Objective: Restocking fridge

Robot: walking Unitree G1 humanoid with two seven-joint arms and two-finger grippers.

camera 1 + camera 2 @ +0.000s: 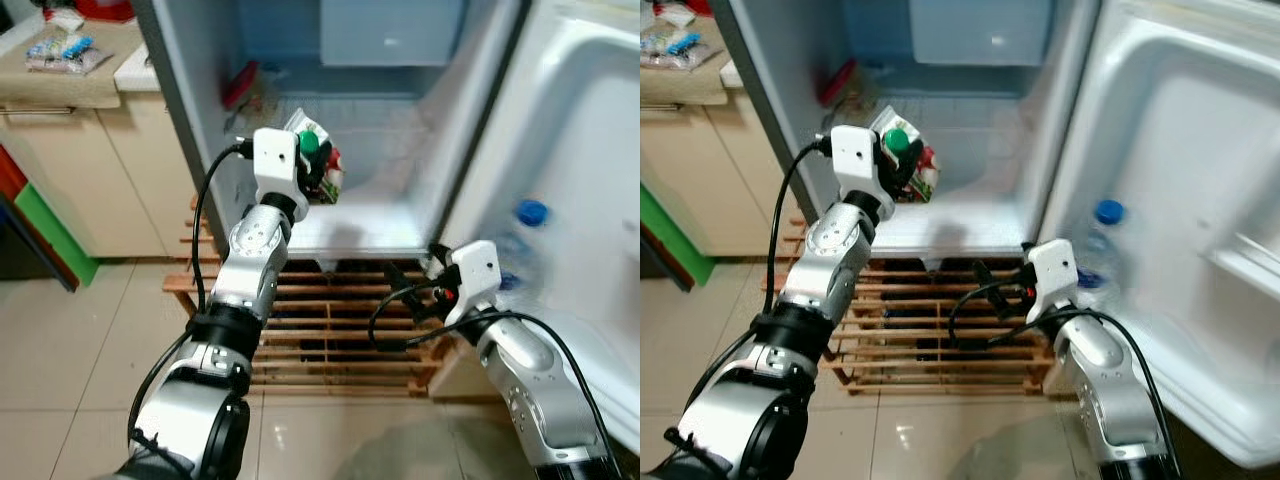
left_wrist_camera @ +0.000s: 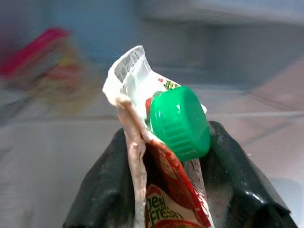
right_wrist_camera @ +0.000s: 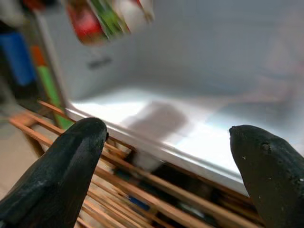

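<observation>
Nearest the robot, the right gripper [image 1: 412, 285] hangs low in front of the fridge [image 1: 400, 215], just below its floor edge and above the wooden slatted rack [image 1: 330, 330] the fridge stands on. Its wrist view shows the two black fingers [image 3: 61, 166] spread wide apart with nothing between them, looking over the rack's slats at the fridge's bare white floor; the head views show this less plainly.

Further in, the left gripper [image 1: 318, 170] reaches up into the fridge opening, clamped on a soft pouch with a green cap [image 1: 310, 143]. The left wrist view brings out what the head views blur: the fingers press both sides of the pouch just below the cap, the pouch's top flap is torn and crumpled, and red and green print runs down its face. The pouch hangs in the air above the fridge floor, near the fridge's left wall.

Behind it, at the fridge's back left, lies a red packet [image 1: 238, 85]. On the open door [image 1: 570, 150] to the right, a bottle with a blue cap [image 1: 530, 212] sits in the lower shelf. Left of the fridge, a surface [image 1: 60, 80] carries a plastic bag [image 1: 65, 52].
</observation>
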